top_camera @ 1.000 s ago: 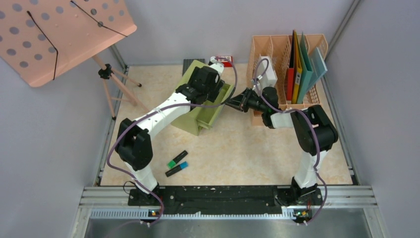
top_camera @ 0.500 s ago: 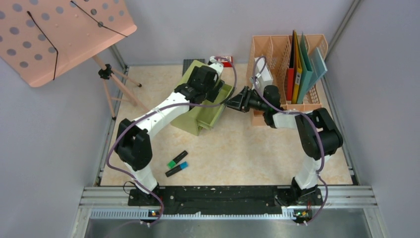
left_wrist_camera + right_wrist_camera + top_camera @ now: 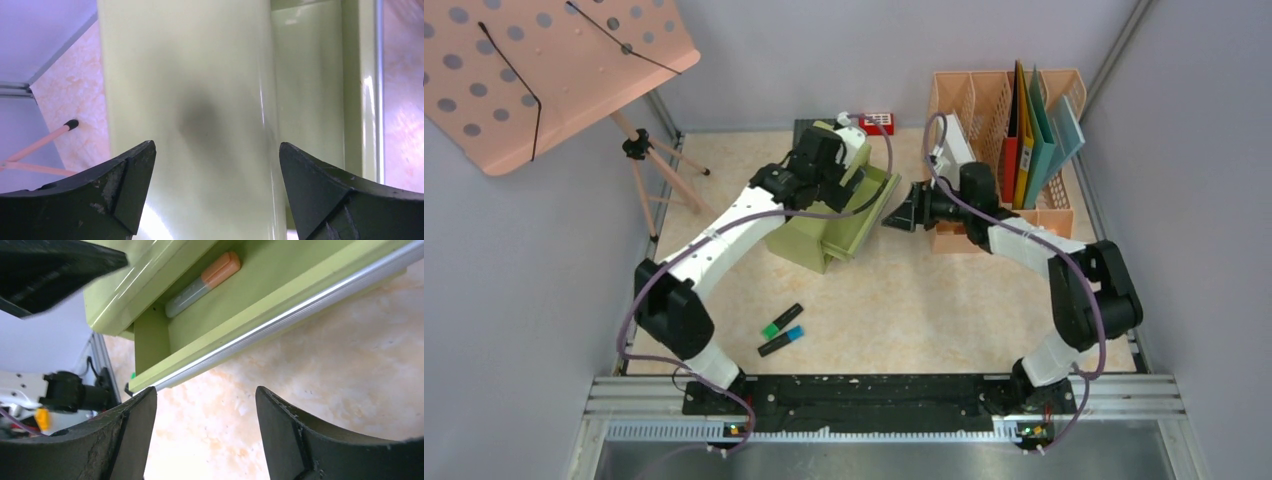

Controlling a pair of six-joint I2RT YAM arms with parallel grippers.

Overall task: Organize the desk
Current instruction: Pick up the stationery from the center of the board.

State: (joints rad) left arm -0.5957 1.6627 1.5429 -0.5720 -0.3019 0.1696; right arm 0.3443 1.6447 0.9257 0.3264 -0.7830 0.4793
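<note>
looking down on the big flat beige marble-patterned desk (image 3: pixel 904 300), filling the middle of the top view between grey walls. sitting upper centre on it: a boxy light-green metal drawer cabinet (image 3: pixel 809 240) with its drawer (image 3: pixel 864 215) pulled out toward the right. lying inside that drawer, near the top of the right wrist view, a grey marker with an orange cap (image 3: pixel 202 284). left gripper (image 3: pixel 217 155) poised above the cabinet's top, jaws spread wide, gripping nothing. right gripper (image 3: pixel 206 400) just right of the drawer front, jaws apart too, holding nothing, with only bare desk in the gap. lower left of centre, two black highlighters side by side on the desk, one green-tipped (image 3: pixel 781 321), one blue-tipped (image 3: pixel 782 341). upper right, a peach plastic file rack (image 3: pixel 949 85) holding upright red, yellow and teal folders (image 3: pixel 1029 130).
</note>
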